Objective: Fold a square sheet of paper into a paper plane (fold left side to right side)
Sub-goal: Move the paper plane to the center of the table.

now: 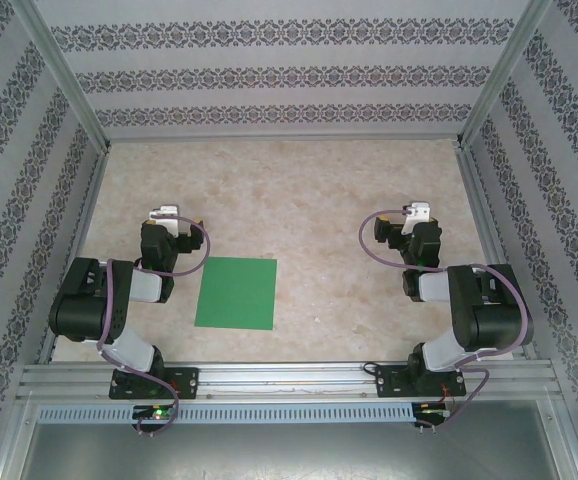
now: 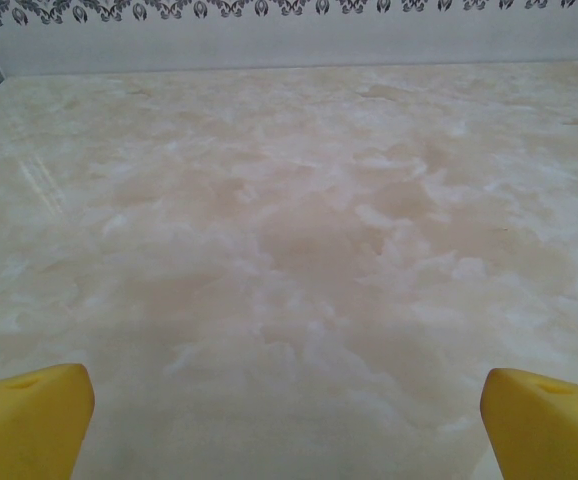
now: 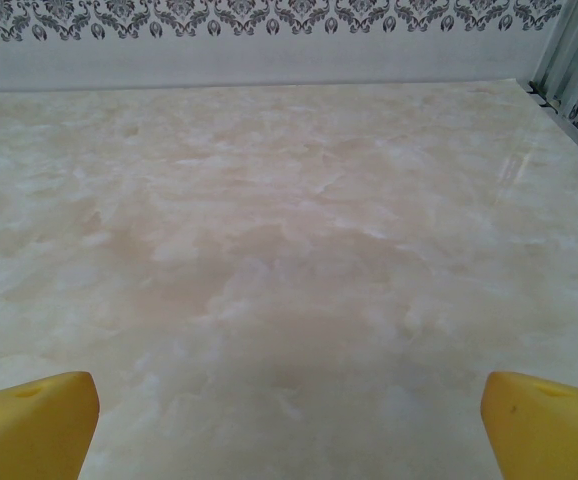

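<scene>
- Paper: thin bright green square sheet (image 1: 235,293), flat and unfolded on marbled beige tabletop (image 1: 309,190), just beside left arm (image 1: 94,305).
- Claws: left gripper (image 1: 166,212) and right gripper (image 1: 419,211) both spread wide, empty; right one well apart from sheet.
- Risk: flat sheet may skid instead of lifting, skewing the crease.

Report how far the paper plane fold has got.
Done: nothing; the square sheet of paper lies flat and unfolded on the table beside the left arm. In hand: nothing; the left hand and right hand both stand open over bare table. Left: every fold, starting left side to right.
</scene>
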Controlling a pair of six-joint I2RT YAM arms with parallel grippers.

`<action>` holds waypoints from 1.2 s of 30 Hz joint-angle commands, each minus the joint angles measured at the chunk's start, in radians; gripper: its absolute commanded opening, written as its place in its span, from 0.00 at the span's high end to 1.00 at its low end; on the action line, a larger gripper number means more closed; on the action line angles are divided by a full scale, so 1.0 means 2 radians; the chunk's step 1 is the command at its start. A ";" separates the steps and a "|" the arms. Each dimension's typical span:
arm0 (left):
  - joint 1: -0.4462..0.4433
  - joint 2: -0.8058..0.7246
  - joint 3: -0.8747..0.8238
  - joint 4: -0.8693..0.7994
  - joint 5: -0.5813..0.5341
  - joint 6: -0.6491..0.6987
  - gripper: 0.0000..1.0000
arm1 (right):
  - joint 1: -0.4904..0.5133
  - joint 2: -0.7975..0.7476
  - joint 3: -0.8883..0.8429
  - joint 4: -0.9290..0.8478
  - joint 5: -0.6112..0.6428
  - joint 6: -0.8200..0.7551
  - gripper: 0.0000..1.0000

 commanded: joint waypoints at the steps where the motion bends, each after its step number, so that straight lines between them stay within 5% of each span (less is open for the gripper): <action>1: 0.008 -0.004 0.005 -0.012 0.007 0.003 0.01 | 0.004 -0.002 0.009 0.007 0.007 -0.005 0.02; 17: 0.008 -0.030 -0.003 -0.013 0.003 0.002 0.01 | 0.002 -0.019 0.006 0.002 0.012 0.000 0.02; 22: 0.007 -0.133 0.033 -0.162 -0.004 -0.010 0.01 | 0.003 -0.102 0.025 -0.109 0.033 0.008 0.02; 28: 0.008 -0.230 0.117 -0.393 0.049 -0.131 0.01 | 0.001 -0.218 0.086 -0.319 0.012 0.088 0.02; 36: -0.024 -0.266 0.161 -0.604 0.193 -0.217 0.00 | 0.000 -0.260 0.147 -0.479 -0.193 0.202 0.02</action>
